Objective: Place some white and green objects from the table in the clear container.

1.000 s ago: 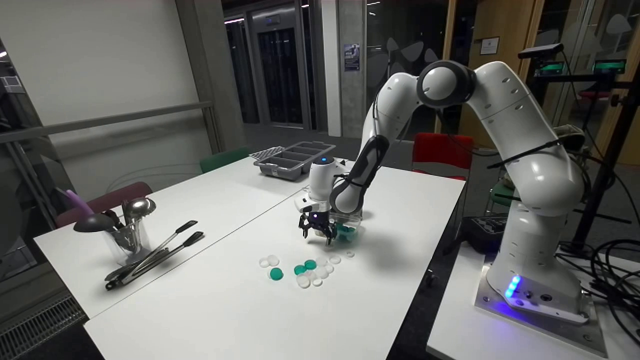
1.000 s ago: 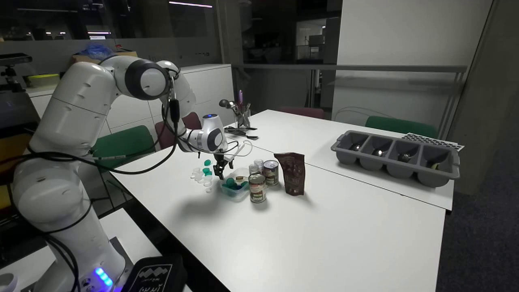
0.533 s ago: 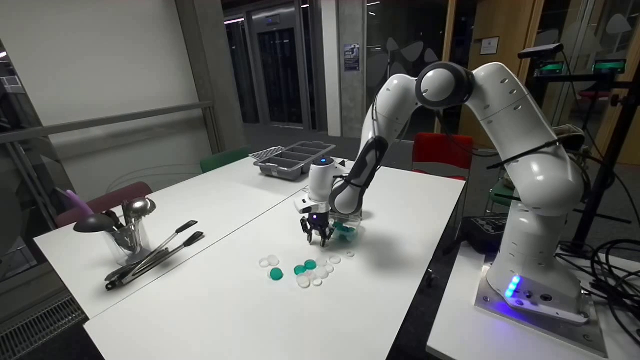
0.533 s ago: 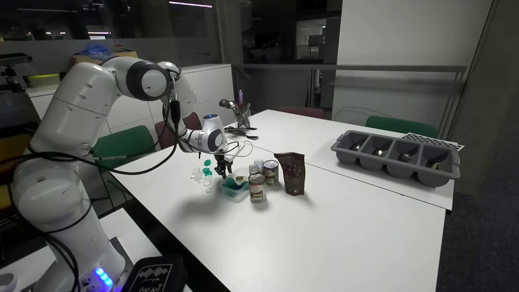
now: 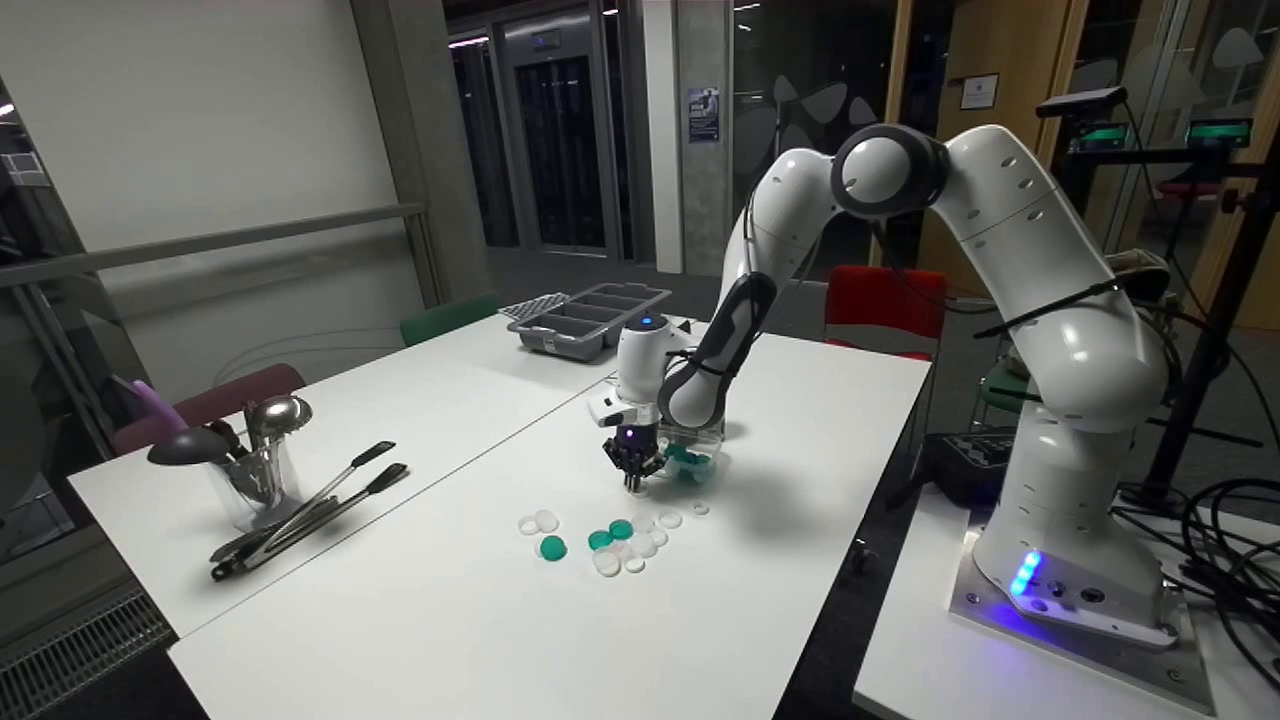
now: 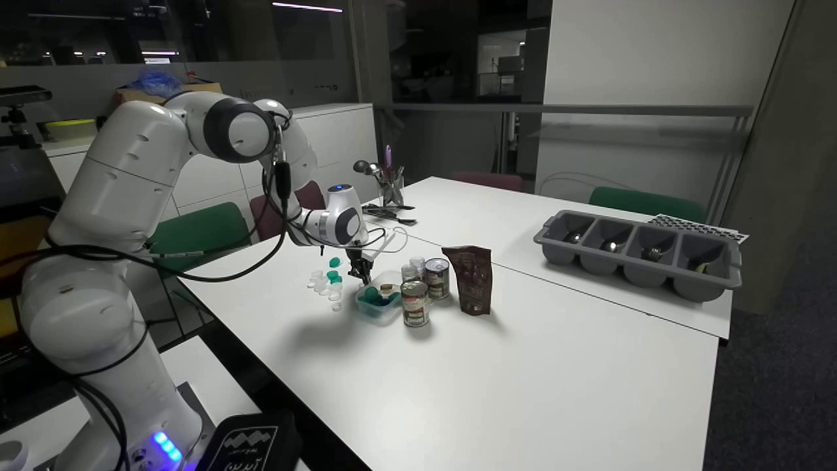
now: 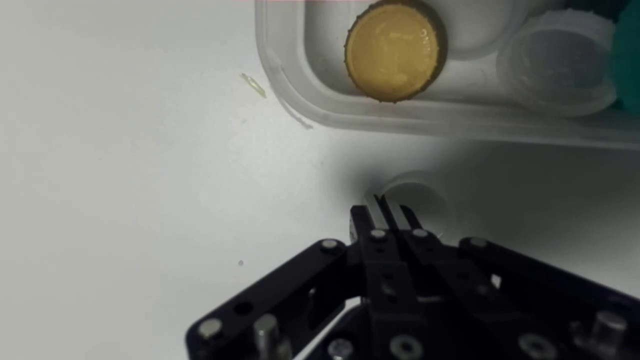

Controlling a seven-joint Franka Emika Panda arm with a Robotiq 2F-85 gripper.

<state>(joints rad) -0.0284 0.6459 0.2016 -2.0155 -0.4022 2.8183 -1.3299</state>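
The gripper point(image 7: 382, 200) is narrow, its fingers side by side with hardly a gap, the tips at one edge of a clear cap point(image 7: 427, 202); the cap is so faint that I can't say whether its rim is pinched. It lies just outside the clear container point(image 7: 350, 117). Inside that, a gold crown cap point(image 7: 393, 52) lies near a corner, with a translucent white cap point(image 7: 555, 65) near it and a green piece point(image 7: 627, 60) at the edge of the wrist view. Near the container, three green caps point(image 5: 552, 547) lie among white caps point(image 5: 607, 562) on the white table point(image 5: 450, 630). In an exterior view, two labelled cans point(image 6: 415, 307) stand by the container, and past them a dark brown pouch point(image 6: 476, 281) stands upright. Farther off are a grey four-compartment tray point(image 6: 698, 288), metal tongs point(image 5: 290, 533) and a clear cup point(image 5: 240, 505) holding a steel ladle point(image 5: 281, 413) and a black ladle point(image 5: 187, 446).
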